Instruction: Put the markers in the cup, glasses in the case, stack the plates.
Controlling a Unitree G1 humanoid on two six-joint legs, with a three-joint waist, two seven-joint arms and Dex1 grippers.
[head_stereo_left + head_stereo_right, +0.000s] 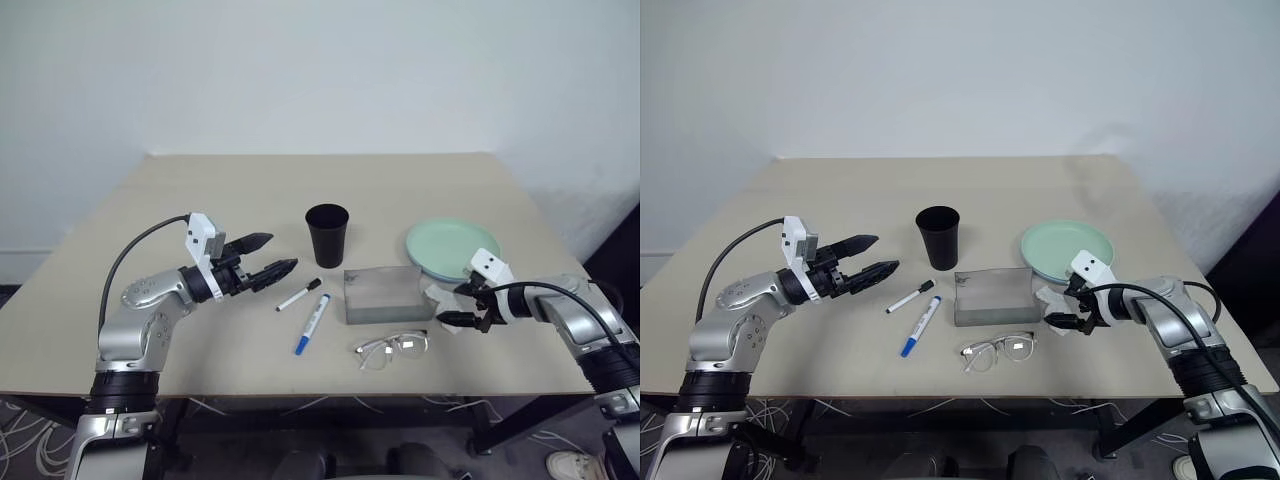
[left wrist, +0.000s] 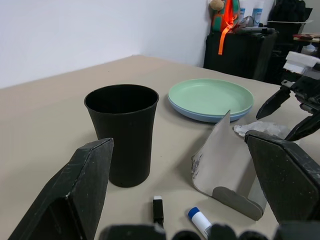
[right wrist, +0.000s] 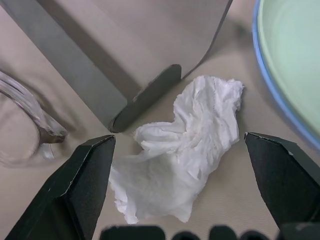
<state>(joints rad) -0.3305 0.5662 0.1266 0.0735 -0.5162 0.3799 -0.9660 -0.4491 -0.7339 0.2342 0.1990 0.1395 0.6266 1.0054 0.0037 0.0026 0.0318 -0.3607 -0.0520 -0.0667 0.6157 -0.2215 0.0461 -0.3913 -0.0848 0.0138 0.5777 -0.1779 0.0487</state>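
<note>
No text, label, brand, number or sign can be read anywhere. The two markers (image 1: 306, 308) lying on the surface (image 1: 200, 190) have white barrels that may bear print, but it is too small to make out.
</note>
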